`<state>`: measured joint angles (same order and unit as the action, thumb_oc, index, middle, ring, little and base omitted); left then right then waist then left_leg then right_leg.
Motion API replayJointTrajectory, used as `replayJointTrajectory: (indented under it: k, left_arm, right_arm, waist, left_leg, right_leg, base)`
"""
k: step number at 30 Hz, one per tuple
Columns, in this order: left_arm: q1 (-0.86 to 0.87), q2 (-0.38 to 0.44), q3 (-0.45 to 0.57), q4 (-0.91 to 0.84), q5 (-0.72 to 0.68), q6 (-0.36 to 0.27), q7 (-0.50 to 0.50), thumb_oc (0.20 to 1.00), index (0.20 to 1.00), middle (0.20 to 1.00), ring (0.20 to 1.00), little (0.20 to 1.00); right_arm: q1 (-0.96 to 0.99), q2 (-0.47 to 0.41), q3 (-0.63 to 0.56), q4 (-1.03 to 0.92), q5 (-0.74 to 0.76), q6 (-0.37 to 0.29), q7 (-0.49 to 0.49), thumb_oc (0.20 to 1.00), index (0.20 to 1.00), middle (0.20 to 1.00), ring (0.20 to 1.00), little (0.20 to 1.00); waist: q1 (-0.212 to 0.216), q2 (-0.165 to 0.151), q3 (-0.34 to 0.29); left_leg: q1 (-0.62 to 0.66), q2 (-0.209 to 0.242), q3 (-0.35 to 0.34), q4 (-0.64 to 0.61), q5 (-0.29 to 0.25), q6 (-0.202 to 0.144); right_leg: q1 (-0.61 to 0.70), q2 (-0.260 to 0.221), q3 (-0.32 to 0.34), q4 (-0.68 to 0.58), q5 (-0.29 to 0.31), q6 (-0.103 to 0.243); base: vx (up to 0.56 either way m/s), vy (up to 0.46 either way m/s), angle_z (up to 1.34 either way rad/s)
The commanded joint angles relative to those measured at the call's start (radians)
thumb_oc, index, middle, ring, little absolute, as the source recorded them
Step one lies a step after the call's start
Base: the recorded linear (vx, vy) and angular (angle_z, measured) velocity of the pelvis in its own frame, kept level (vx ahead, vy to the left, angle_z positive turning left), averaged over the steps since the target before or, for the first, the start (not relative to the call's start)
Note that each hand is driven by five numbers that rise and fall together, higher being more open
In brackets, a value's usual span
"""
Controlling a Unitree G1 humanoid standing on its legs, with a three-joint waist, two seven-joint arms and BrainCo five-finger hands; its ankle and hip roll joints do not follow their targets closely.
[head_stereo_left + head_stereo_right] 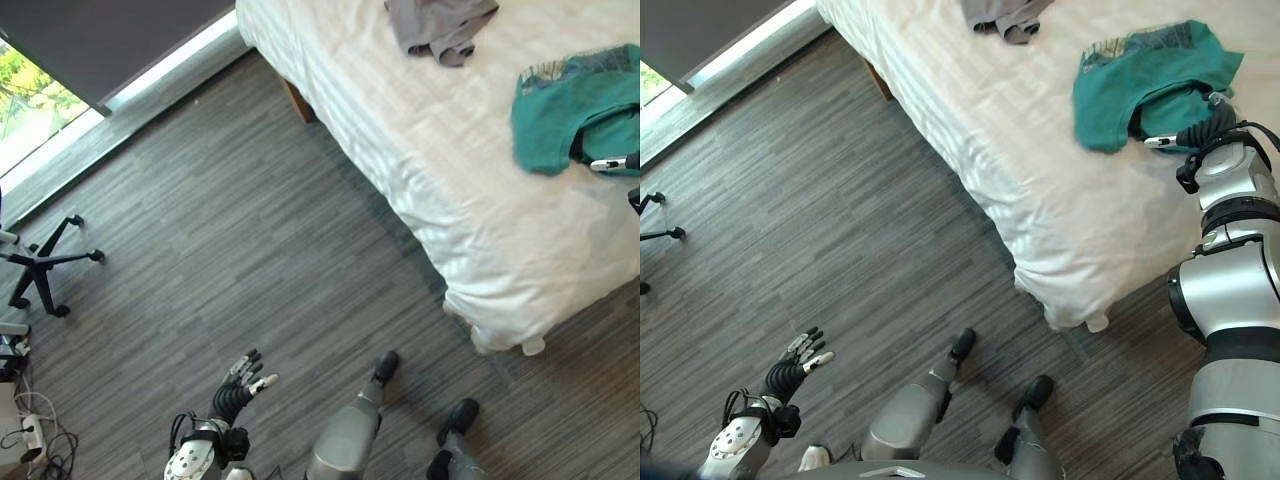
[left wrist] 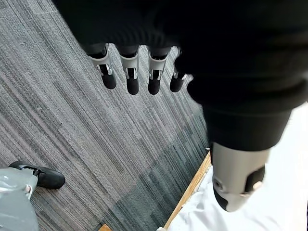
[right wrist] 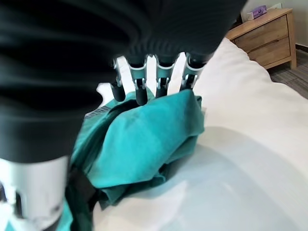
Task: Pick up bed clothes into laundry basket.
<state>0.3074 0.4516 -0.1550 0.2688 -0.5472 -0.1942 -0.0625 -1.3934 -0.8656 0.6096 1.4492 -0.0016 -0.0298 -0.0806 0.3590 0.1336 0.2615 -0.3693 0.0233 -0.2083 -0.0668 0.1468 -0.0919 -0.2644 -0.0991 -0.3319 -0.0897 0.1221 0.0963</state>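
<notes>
There are no words, numbers or signs to read here. The teal shirt (image 1: 1140, 85) has a patterned patch near its top edge, but no letters can be made out on it. A small purple box (image 3: 258, 10) sits on the wooden nightstand (image 3: 263, 33), and any print on it is too small to tell. The grey clothes (image 1: 438, 25) and the white bed (image 1: 420, 170) are plain.
</notes>
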Motion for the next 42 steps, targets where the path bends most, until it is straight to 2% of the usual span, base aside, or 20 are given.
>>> replayJointTrajectory:
  k: [1, 7, 12, 24, 26, 30, 31, 32, 37, 42]
  left_arm:
    - [-0.116, 0.037, -0.036, -0.070, -0.050, -0.045, -0.003, 1.000, 1.000, 1.000, 1.000, 1.000]
    - [-0.175, 0.027, -0.090, -0.072, -0.052, -0.055, 0.022, 1.000, 1.000, 1.000, 1.000, 1.000]
    - [-0.184, 0.019, -0.101, -0.059, -0.051, -0.057, 0.044, 1.000, 1.000, 1.000, 1.000, 1.000]
    - [-0.213, 0.032, -0.100, -0.065, -0.040, -0.063, 0.079, 1.000, 1.000, 1.000, 1.000, 1.000]
    - [-0.217, 0.031, -0.102, -0.061, -0.041, -0.064, 0.081, 1.000, 1.000, 1.000, 1.000, 1.000]
    - [-0.242, 0.029, -0.109, -0.077, -0.049, -0.075, 0.096, 1.000, 1.000, 1.000, 1.000, 1.000]
    - [-0.247, 0.027, -0.114, -0.076, -0.051, -0.075, 0.103, 1.000, 1.000, 1.000, 1.000, 1.000]
    - [-0.247, 0.010, -0.126, -0.088, -0.067, -0.076, 0.112, 1.000, 1.000, 1.000, 1.000, 1.000]
    - [-0.258, -0.012, -0.145, -0.094, -0.072, -0.073, 0.119, 1.000, 1.000, 1.000, 1.000, 1.000]
    - [-0.281, -0.025, -0.170, -0.093, -0.059, -0.074, 0.127, 1.000, 1.000, 1.000, 1.000, 1.000]
  right_arm:
    - [-0.183, -0.063, 0.185, -0.076, -0.015, -0.018, -0.038, 1.000, 1.000, 1.000, 1.000, 1.000]
    - [-0.318, -0.038, 0.299, -0.097, -0.015, -0.018, -0.048, 1.000, 1.000, 1.000, 1.000, 1.000]
    - [-0.434, -0.046, 0.387, -0.073, -0.014, 0.000, -0.061, 1.000, 1.000, 1.000, 1.000, 1.000]
    - [-0.524, -0.048, 0.460, -0.075, -0.009, 0.021, -0.083, 1.000, 1.000, 1.000, 1.000, 1.000]
    - [-0.526, -0.042, 0.460, -0.080, -0.008, 0.021, -0.086, 1.000, 1.000, 1.000, 1.000, 1.000]
    - [-0.539, -0.021, 0.463, -0.099, -0.007, 0.015, -0.108, 1.000, 1.000, 1.000, 1.000, 1.000]
    - [-0.541, -0.013, 0.463, -0.099, -0.005, 0.014, -0.110, 1.000, 1.000, 1.000, 1.000, 1.000]
    - [-0.537, -0.007, 0.472, -0.096, -0.020, 0.016, -0.115, 1.000, 1.000, 1.000, 1.000, 1.000]
    - [-0.511, 0.010, 0.477, -0.100, -0.052, 0.013, -0.115, 1.000, 1.000, 1.000, 1.000, 1.000]
    - [-0.484, 0.024, 0.479, -0.096, -0.085, 0.014, -0.109, 1.000, 1.000, 1.000, 1.000, 1.000]
  waist:
    - [-0.014, -0.052, 0.009]
    - [-0.017, -0.042, 0.031]
    - [-0.022, -0.056, 0.046]
    - [-0.038, -0.073, 0.078]
    - [-0.038, -0.071, 0.081]
    - [-0.026, -0.048, 0.102]
    - [-0.023, -0.045, 0.102]
    - [-0.013, -0.036, 0.114]
    - [0.001, -0.029, 0.138]
    - [0.002, -0.014, 0.150]
  left_leg:
    - [0.020, -0.016, -0.025, -0.020, -0.002, 0.018]
    - [-0.039, -0.017, -0.012, -0.020, 0.012, 0.011]
    - [-0.054, -0.010, -0.004, -0.020, 0.015, 0.010]
    - [-0.067, -0.014, -0.011, -0.020, 0.022, 0.003]
    - [-0.073, -0.015, -0.013, -0.020, 0.024, 0.003]
    - [-0.132, -0.018, -0.019, -0.020, 0.036, -0.003]
    - [-0.138, -0.014, -0.019, -0.020, 0.014, -0.005]
    - [-0.180, -0.016, -0.019, -0.020, 0.021, 0.000]
    - [-0.238, -0.021, -0.017, -0.010, 0.034, 0.006]
    - [-0.260, -0.028, -0.015, -0.007, 0.038, 0.011]
  right_leg:
    - [-0.049, -0.015, 0.067, 0.079, -0.064, 0.007]
    - [-0.142, -0.012, 0.084, 0.121, -0.064, 0.002]
    - [-0.173, -0.012, 0.092, 0.145, -0.070, -0.001]
    - [-0.197, -0.017, 0.087, 0.165, -0.082, -0.005]
    - [-0.207, -0.018, 0.086, 0.172, -0.085, -0.006]
    - [-0.302, -0.027, 0.090, 0.224, -0.103, -0.011]
    - [-0.325, -0.030, 0.099, 0.248, -0.140, -0.008]
    - [-0.404, -0.038, 0.109, 0.305, -0.157, -0.012]
    - [-0.505, -0.050, 0.114, 0.385, -0.179, -0.016]
    - [-0.547, -0.064, 0.116, 0.426, -0.197, -0.016]
  base:
    - [-0.04, 0.002, -0.13]
    - [-0.01, 0.010, -0.07]
    - [0.03, -0.015, -0.09]
    - [0.01, -0.008, 0.01]
    - [0.00, 0.000, 0.00]
    - [0.01, -0.008, 0.02]
    - [0.05, -0.007, 0.12]
    - [0.07, -0.009, 0.13]
    - [-0.01, -0.003, 0.01]
    - [-0.01, 0.018, 0.04]
